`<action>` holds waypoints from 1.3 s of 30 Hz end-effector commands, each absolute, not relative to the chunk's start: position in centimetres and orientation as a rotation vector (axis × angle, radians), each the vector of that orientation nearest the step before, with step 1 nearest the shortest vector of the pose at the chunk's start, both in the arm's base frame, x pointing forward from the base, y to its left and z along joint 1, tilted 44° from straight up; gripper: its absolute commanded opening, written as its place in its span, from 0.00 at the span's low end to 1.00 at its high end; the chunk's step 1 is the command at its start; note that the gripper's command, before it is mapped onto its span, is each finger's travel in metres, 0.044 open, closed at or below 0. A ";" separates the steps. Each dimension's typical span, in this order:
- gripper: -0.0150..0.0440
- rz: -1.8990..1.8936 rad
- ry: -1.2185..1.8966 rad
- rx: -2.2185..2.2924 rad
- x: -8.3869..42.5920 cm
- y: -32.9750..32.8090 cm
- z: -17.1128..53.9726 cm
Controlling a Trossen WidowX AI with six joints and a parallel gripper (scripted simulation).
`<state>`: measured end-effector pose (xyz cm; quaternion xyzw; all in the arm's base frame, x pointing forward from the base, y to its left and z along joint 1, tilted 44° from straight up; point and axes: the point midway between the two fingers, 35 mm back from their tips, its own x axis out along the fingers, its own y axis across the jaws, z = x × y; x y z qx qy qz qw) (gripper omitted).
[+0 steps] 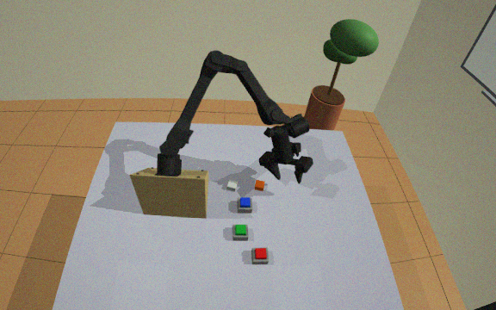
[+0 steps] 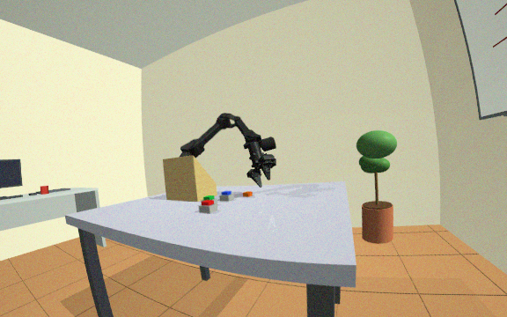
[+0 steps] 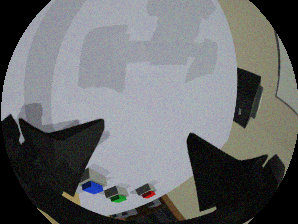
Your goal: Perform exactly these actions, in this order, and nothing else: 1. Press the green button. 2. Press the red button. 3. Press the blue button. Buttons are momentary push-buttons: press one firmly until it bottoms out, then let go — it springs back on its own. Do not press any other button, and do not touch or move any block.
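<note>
The green button (image 1: 240, 230) (image 2: 209, 197) (image 3: 118, 198) sits on a grey base between the other two buttons. The red button (image 1: 260, 253) (image 2: 208, 202) (image 3: 148, 194) is nearest the front in the top view. The blue button (image 1: 244, 202) (image 2: 226, 193) (image 3: 92, 187) is behind the green one. All three caps stand raised. My gripper (image 1: 289, 179) (image 2: 264, 182) (image 3: 146, 131) is open and empty. It hangs above the table, behind and to the right of the buttons in the top view, touching none of them.
An orange block (image 1: 259, 185) (image 2: 247, 194) and a white block (image 1: 232, 185) lie behind the blue button on the table (image 1: 317, 267) (image 2: 280, 238). A wooden box (image 1: 175, 195) (image 2: 180, 180) stands left of the buttons, under the arm's base. A potted plant (image 1: 325, 105) (image 2: 377, 222) stands beyond the table.
</note>
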<state>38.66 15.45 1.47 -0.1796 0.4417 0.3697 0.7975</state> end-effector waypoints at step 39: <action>0.29 0.637 1.478 0.547 23.0 -0.1 -12.1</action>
